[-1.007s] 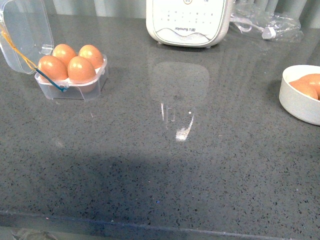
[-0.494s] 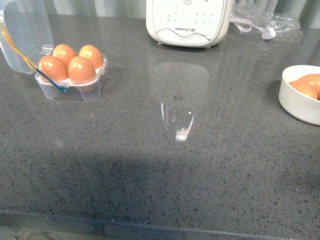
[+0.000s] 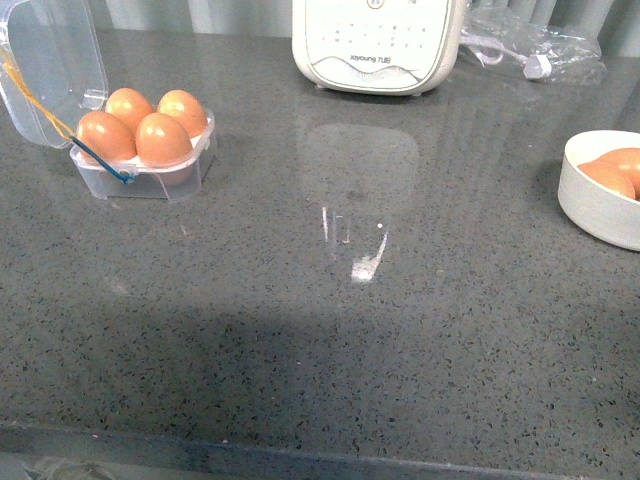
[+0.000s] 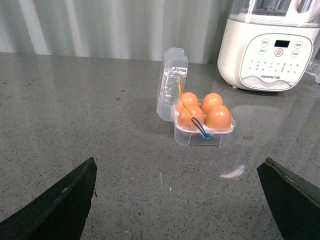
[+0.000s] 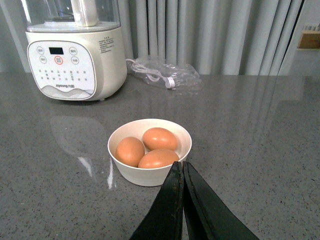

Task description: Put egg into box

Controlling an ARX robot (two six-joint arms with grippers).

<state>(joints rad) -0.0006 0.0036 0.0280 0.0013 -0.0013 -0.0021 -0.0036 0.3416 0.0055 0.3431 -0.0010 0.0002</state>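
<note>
The clear box (image 3: 145, 170) stands at the far left of the grey counter with its lid (image 3: 45, 70) swung open; an egg (image 3: 163, 139) fills each of its cups. The box (image 4: 202, 135) also shows in the left wrist view, well ahead of my open left gripper (image 4: 180, 167), whose black fingers (image 4: 65, 202) are spread wide over bare counter. Three more eggs (image 5: 159, 138) lie in a white bowl (image 5: 150, 172) just beyond my right gripper (image 5: 181, 165), which is shut with nothing in it. Neither arm appears in the front view.
A large white appliance (image 3: 378, 45) with buttons stands at the back centre. A crumpled clear bag with a cable (image 3: 535, 45) lies at the back right. The white bowl (image 3: 597, 200) sits at the right edge. Grey curtains hang behind the counter.
</note>
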